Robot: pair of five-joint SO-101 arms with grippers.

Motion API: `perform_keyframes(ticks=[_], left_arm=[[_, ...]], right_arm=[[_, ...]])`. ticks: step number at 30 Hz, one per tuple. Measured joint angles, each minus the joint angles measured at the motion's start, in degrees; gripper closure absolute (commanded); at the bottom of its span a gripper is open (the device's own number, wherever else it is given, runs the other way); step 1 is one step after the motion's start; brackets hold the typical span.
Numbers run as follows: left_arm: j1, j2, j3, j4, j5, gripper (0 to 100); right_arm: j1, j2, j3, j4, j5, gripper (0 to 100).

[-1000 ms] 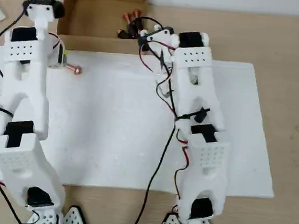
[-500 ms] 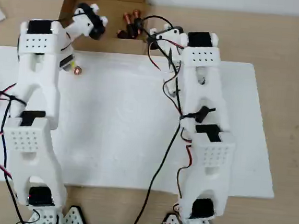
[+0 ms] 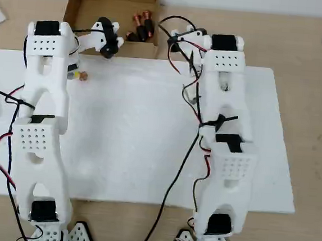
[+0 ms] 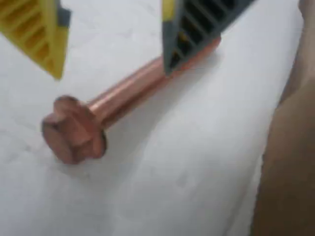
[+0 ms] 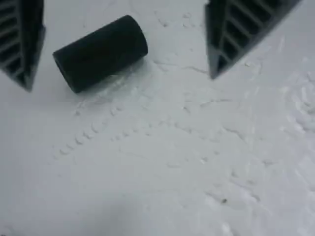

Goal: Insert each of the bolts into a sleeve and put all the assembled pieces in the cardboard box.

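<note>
a small cluster of assembled pieces (image 3: 141, 27), copper and black, lies in the right-hand part of the cardboard box (image 3: 74, 8) at the top of the high view, so that share of the job looks done. how many there are is too small to count.

one loose bolt (image 3: 84, 76) lies on the white foam pad (image 3: 126, 134) that covers the bench (image 3: 313, 122). it is in the upper left of the frame, just below the box, and has no sleeve on it. in the left wrist view the left gripper (image 4: 112, 71) hangs over it with its fingers (image 4: 42, 34) spread wide, gripping nothing. the darker finger crosses the bolt's shaft in the picture, and i cannot tell whether it touches.

in the right wrist view a lone black sleeve (image 5: 101, 53) lies on its side on the pad. it sits between the widely parted fingers (image 5: 236, 34) of the right gripper (image 5: 120, 78), apart from both and not held. in the high view the right arm stands over the pad's upper middle, near the box's front right corner.

as i judge it, at least one pair is left to do. each part has to be picked up, the bolt pushed into the sleeve, and the finished piece dropped in the box with the others.
</note>
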Motion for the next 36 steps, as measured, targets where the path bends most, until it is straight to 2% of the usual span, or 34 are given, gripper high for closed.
perform_keyframes(ticks=[10,20,25,31,33,36], left_arm=[[-0.6,10.4,-9.8,-1.1,-0.4,86],[-0.5,16.4,-18.7,1.8,-0.5,86],[-0.2,17.0,-19.4,5.6,-0.5,99],[0.4,17.3,-19.5,9.1,-0.5,99],[0.4,17.3,-20.4,9.4,1.2,99],[0.4,17.9,-24.2,10.6,7.9,99]], right_arm=[[0.0,0.0,0.0,0.0,0.0,73.1],[0.0,0.0,0.0,0.0,0.0,73.1],[0.0,0.0,0.0,0.0,0.0,73.1],[0.0,0.0,0.0,0.0,0.0,73.1],[0.0,0.0,-0.1,0.0,0.0,73.1],[0.0,0.0,-0.4,0.0,0.0,73.1]])
